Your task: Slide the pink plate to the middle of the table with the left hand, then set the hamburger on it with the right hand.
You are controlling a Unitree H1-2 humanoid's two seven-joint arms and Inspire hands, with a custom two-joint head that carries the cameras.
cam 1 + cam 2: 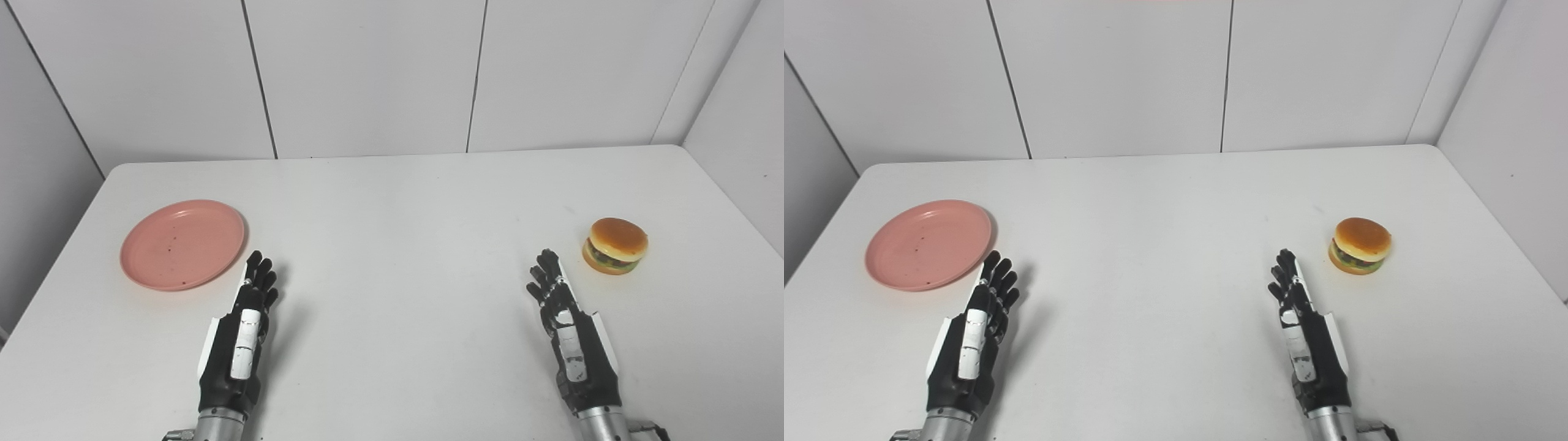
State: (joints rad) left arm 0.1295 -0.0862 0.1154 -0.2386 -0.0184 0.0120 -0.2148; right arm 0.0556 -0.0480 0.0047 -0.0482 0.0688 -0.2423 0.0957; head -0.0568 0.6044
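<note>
Pink plate just left-forward of the empty, flat-fingered left hand; hamburger near the equally empty right hand.

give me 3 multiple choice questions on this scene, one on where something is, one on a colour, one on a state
1. Where is the burger?
A. on the plate
B. on the table's right side
C. in a robot hand

2. What colour is the plate?
A. pink
B. blue
C. white

3. What state is the left robot hand in?
A. shut on the plate
B. shut on the burger
C. open, holding nothing

Answers:
1. B: it sits on the table, just beyond the right robot hand.
2. A: the plate is plainly pink.
3. C: its fingers are spread, beside the plate.
</note>
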